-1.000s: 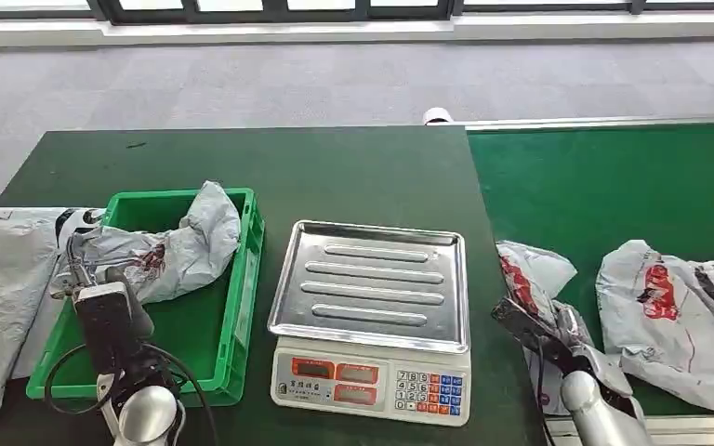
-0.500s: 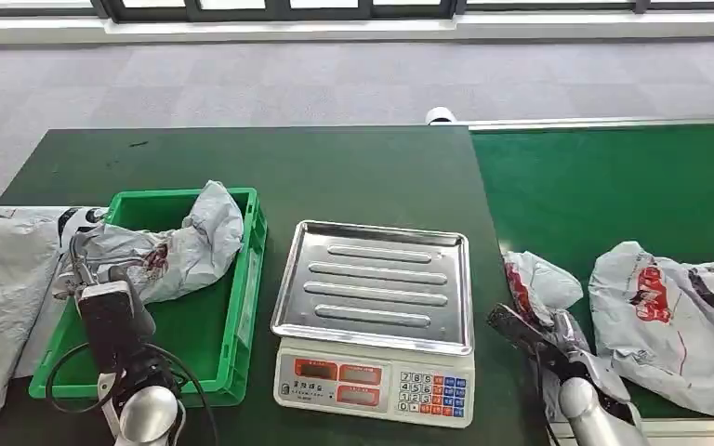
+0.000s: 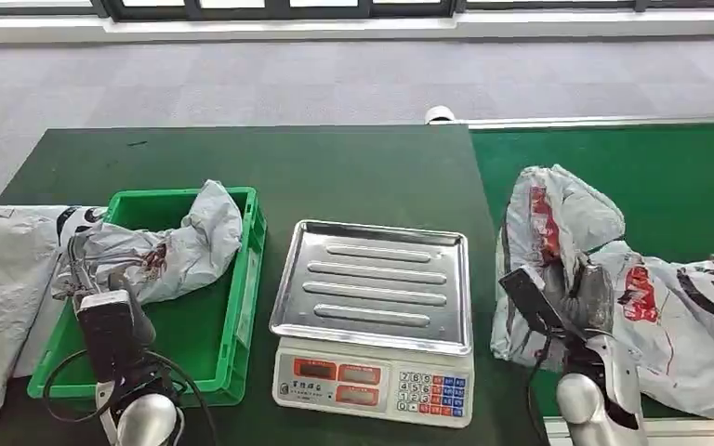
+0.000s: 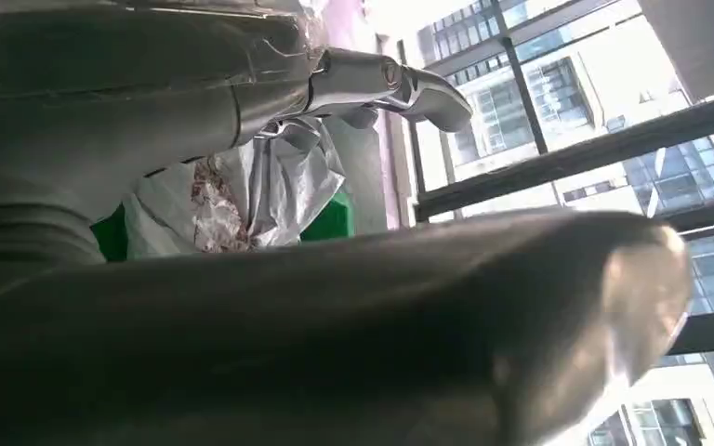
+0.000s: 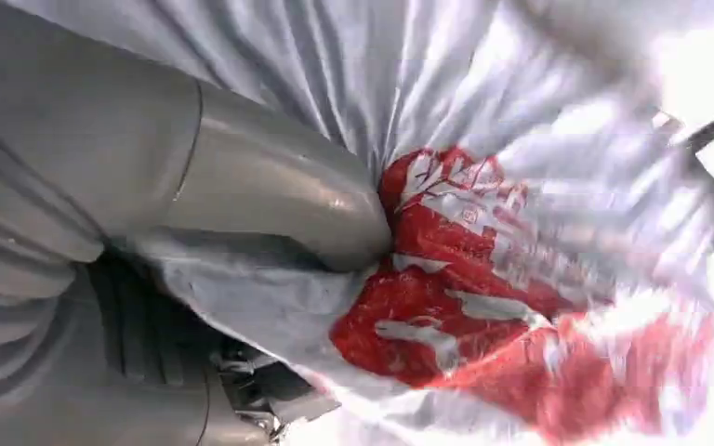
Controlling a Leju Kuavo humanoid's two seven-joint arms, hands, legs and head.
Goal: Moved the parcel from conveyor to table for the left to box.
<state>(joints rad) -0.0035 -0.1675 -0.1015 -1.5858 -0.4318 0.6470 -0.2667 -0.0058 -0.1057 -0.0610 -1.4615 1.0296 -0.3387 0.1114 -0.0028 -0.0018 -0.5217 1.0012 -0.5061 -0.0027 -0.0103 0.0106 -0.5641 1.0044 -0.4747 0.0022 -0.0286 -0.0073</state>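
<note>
A grey parcel (image 3: 558, 218) with red print hangs lifted over the near left end of the green conveyor (image 3: 651, 167). My right hand (image 3: 584, 295) grips it from below. In the right wrist view my thumb (image 5: 270, 186) presses into that parcel's (image 5: 483, 279) crinkled film. The green box (image 3: 246, 279) stands on the table's left side with another grey parcel (image 3: 172, 246) inside. My left hand (image 3: 88, 269) hovers at the box's near left rim, fingers apart, beside that parcel (image 4: 270, 186).
A scale with a steel tray (image 3: 372, 288) sits between the box and the conveyor. A second grey parcel (image 3: 688, 325) lies on the belt right of my right hand. More grey bags (image 3: 0, 279) are heaped left of the box. The dark green table (image 3: 335, 172) stretches behind.
My right hand has risen and pulled the parcel up off the belt, so it now hangs upright. The second parcel has ridden the belt leftward. My left hand has not moved.
</note>
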